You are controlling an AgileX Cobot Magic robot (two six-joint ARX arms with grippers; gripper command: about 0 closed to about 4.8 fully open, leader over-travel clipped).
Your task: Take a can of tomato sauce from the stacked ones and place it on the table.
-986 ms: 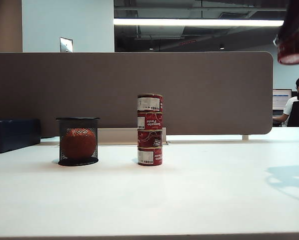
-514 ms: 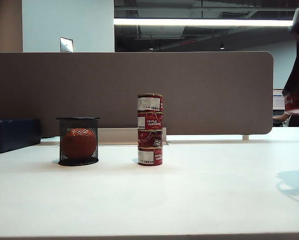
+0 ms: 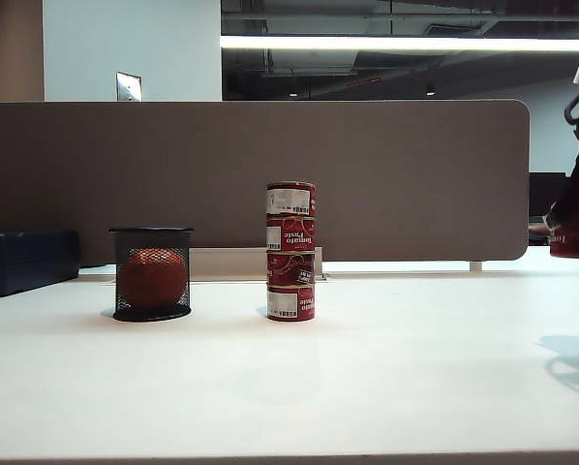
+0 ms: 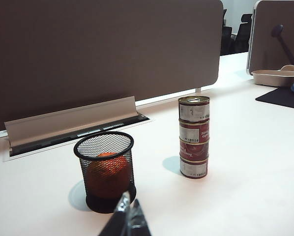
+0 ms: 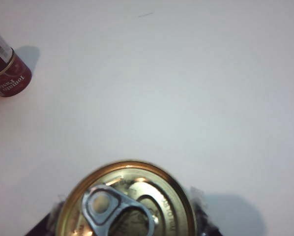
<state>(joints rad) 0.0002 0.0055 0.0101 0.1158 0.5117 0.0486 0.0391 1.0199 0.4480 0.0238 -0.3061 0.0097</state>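
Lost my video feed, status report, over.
Right end effector shut on can, above table at right edge. Left end effector parked, apparently empty. Stack stands four high. Landing spot clear.

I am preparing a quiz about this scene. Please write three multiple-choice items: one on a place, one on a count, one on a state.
1. Where does the black mesh cup stand in the exterior view?
A. left of the stacked ones
B. right of them
C. on top of them

2. How many tins are in the stack?
A. two
B. four
C. six

3. What is the right gripper doing?
A. hanging open and empty
B. holding the can of tomato sauce above the table
C. resting on the stack

Answers: 1 A, the cup stands left of the tins. 2 B, four tins show. 3 B, the right wrist view shows the can between the fingers, over bare table.
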